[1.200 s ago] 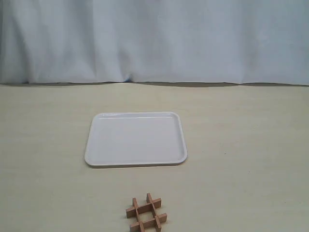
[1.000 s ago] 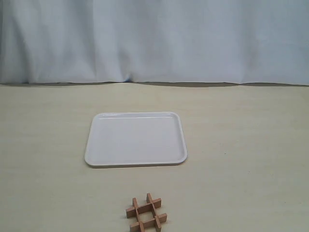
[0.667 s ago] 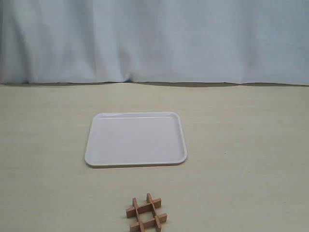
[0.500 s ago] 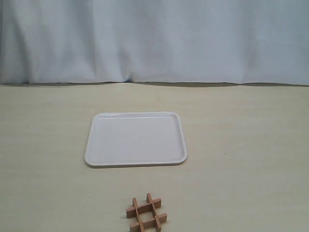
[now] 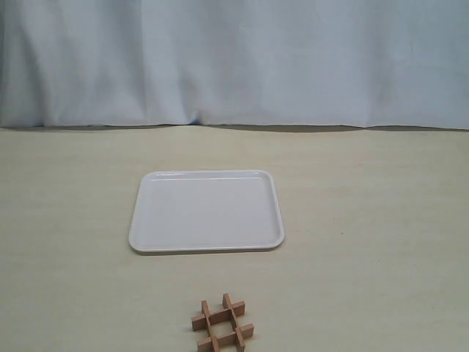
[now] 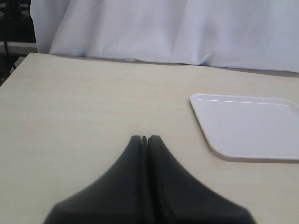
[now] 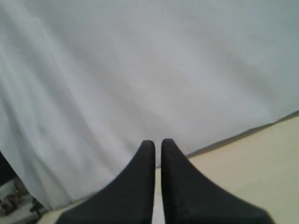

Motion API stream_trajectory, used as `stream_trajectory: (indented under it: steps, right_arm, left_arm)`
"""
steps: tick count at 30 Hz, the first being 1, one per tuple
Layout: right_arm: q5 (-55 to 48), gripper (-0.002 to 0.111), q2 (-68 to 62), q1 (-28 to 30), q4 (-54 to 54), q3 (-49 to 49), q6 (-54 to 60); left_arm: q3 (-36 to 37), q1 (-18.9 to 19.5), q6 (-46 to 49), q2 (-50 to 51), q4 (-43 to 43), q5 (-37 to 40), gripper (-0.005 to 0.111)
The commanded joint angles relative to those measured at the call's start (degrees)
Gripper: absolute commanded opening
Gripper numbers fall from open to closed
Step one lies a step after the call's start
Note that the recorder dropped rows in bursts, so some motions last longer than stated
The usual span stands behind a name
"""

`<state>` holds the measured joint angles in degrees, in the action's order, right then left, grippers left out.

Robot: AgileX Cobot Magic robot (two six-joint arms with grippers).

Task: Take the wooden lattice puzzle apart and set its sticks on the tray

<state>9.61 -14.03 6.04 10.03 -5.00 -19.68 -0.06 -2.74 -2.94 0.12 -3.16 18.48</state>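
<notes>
The left pincer is clenched, its two dark fingers pressed together with nothing between them, poised over bare bench with the tray at the right of its wrist view. The right pincer is also drawn in to a thin slit and holds nothing; it faces the pale curtain. Neither appears in the exterior view.

The wooden lattice puzzle lies flat at the lower centre of that view, close to the bottom edge and fully assembled. The tray sits above it in the middle of the frame, apart from it, with nothing on it.

The puzzle looks light and rigid, and its sticks are probably held only by notch friction. On this smooth bench it would likely skate or lift whole if tugged by one arm alone. The stub ends projecting past the grid seem the best hold: one pincer pinning a stick down, the other drawing a crossing stick straight up. Both must open first.
</notes>
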Motion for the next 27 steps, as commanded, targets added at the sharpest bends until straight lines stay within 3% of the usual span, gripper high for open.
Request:
stream_trajectory:
  steps: [1,5,10,12,17,20,27]
  right_arm:
    - [-12.61,0.005,-15.17,-0.03,1.87,-12.83,11.92]
    - [-35.29,0.005,-31.77,-0.16,1.87,-28.32,21.17]
    - [-57.54,0.005,-49.46,-0.67,4.62,-41.64,22.03]
    - [-59.60,0.005,-54.52,-3.80,5.10,-42.29,21.32]
    - [-56.45,0.005,-68.78,-20.77,0.42,-42.59,16.86]
    - [-55.69,0.005,-76.67,-28.16,-0.69,-46.69,16.46]
    - [-60.87,0.005,-83.96,-36.01,-0.69,-59.43,12.98]
  left_arm:
    - [0.06,-0.01,0.06,-0.12,0.14,-0.20,0.000]
    - [0.06,-0.01,0.06,-0.12,0.14,-0.20,0.000]
    - [0.06,-0.01,0.06,-0.12,0.14,-0.20,0.000]
    - [0.06,-0.01,0.06,-0.12,0.14,-0.20,0.000]
    - [0.06,-0.01,0.06,-0.12,0.14,-0.20,0.000]
    - [0.06,-0.01,0.06,-0.12,0.14,-0.20,0.000]
    - [0.06,-0.01,0.06,-0.12,0.14,-0.46,0.000]
